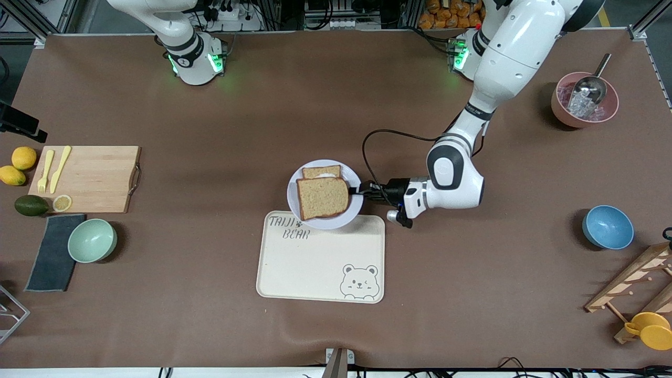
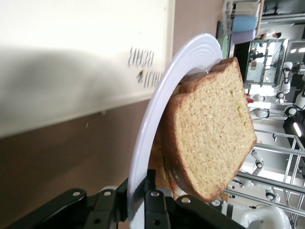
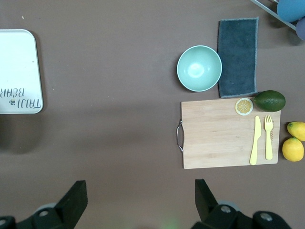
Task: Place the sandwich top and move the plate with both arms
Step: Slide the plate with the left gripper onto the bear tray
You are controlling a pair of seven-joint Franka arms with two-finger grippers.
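1. Cream tray (image 1: pixel 320 260) lies nearest; the plate (image 1: pixel 353 215) overlaps its edge, carrying the sandwich top (image 1: pixel 321 197).
2. Left end effector (image 1: pixel 361 190) pinches the plate's rim; rigid, slippery, keep level.
3. Right end effector (image 3: pixel 140 198) waits, wide open.

Table: I see a brown mat-covered table (image 1: pixel 220 325).
Middle: cream bear tray (image 1: pixel 320 262); the lavender plate (image 1: pixel 324 194) overlaps the tray edge farthest from the front camera.
Right arm's end: wooden cutting board (image 1: pixel 86 178), two lemons (image 1: pixel 18 165), avocado (image 1: pixel 30 205), grey cloth (image 1: pixel 52 252), pale green bowl (image 1: pixel 92 240).
Left arm's end: pink bowl (image 1: pixel 584 101) holding a metal scoop, blue bowl (image 1: pixel 607 227), wooden rack (image 1: pixel 638 278), yellow cup (image 1: pixel 651 329).
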